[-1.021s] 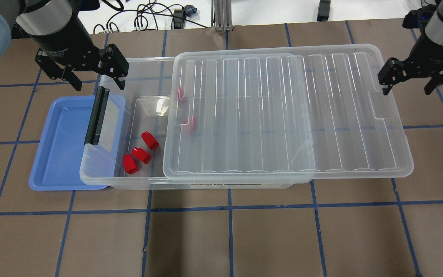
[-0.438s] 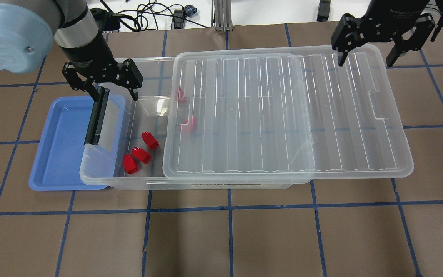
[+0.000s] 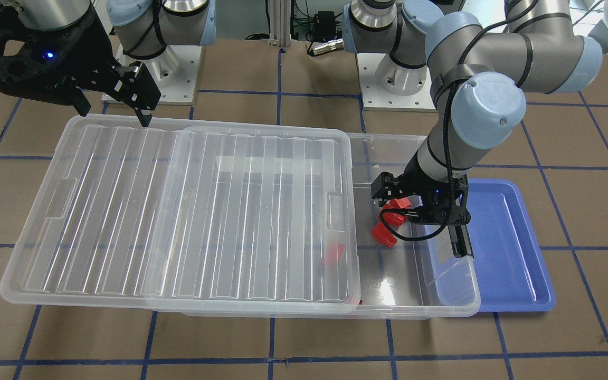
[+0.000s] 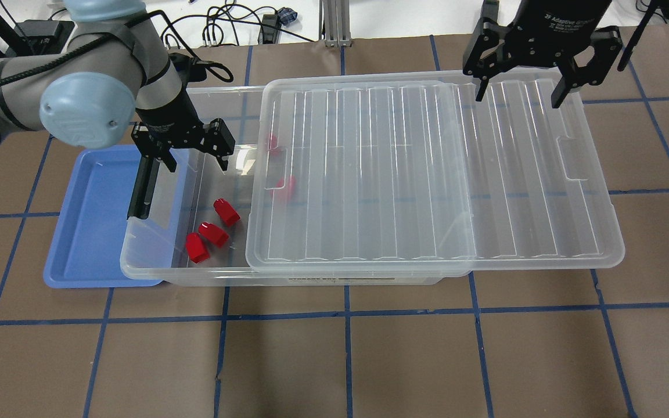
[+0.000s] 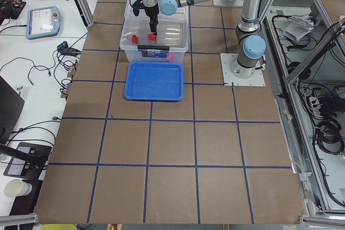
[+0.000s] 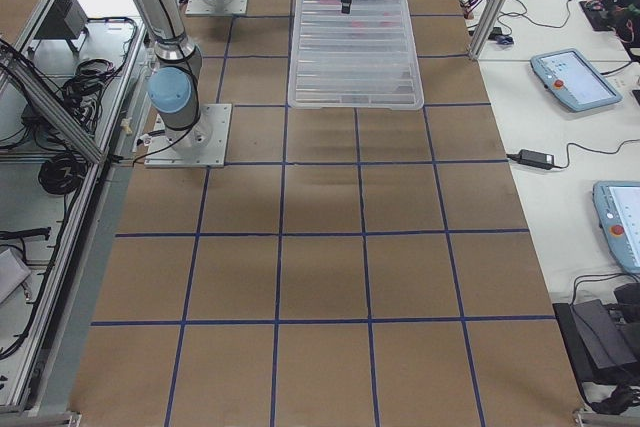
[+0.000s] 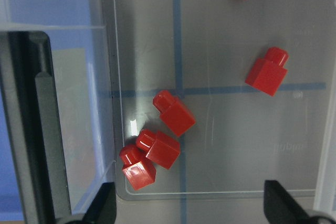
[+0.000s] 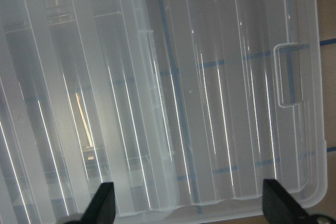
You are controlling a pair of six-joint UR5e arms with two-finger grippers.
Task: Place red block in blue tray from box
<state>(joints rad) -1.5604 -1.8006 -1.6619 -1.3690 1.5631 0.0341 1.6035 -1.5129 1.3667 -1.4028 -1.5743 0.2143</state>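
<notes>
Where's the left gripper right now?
In the overhead view the left gripper is at the view's left, over the uncovered end of the box, near three clustered red blocks and just right of the black latch bar.

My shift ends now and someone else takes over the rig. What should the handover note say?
Left gripper: open, empty, over the box's uncovered end, near three red blocks.
Right gripper: open, empty, above the lid.
The lid is slid aside and covers most of the box; two more blocks show through it.
Blue tray: empty, at the box's latch end.
Done: box opened.
Left: grasp one red block and place it in the tray.
</notes>
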